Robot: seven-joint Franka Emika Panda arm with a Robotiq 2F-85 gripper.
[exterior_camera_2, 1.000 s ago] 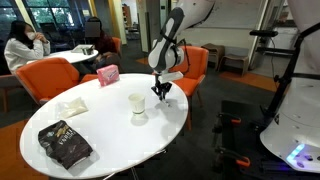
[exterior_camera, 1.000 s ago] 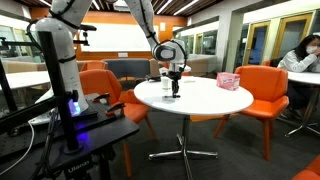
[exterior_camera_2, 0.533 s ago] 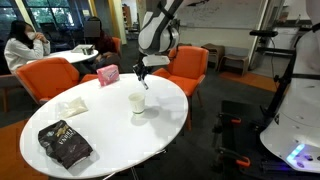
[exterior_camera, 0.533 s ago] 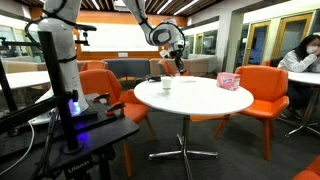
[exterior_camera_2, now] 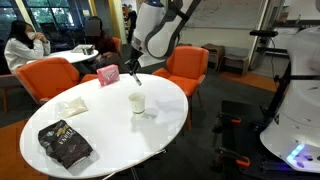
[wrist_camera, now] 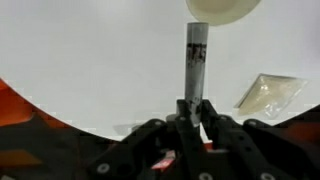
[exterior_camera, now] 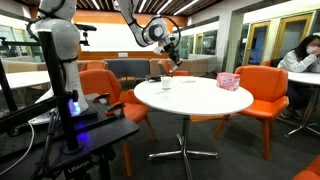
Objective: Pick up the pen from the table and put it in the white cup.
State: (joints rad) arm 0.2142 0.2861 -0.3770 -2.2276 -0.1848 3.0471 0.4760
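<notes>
One thin light grey pen is what we find clamped in the black Robotiq gripper. In the wrist view the jaws press tight on the pen's near end. The rest of it sticks straight out toward the small plain white cup, whose rim shows at the top edge of that view. From there we cannot tell how far the tip stands from the cup.

In both exterior views the gripper hangs in the air above the round white-topped table. It sits higher than the cup and clear of it, a little toward the table's far edge. So the pen is off the table and not in the cup. In these views it is small, but we can make it out.

The cup stands upright on the tabletop. On the table we also see a pink patterned box, a clear plastic packet and a black crinkled bag, all well apart from the cup. Orange upholstered chairs ring the table.
</notes>
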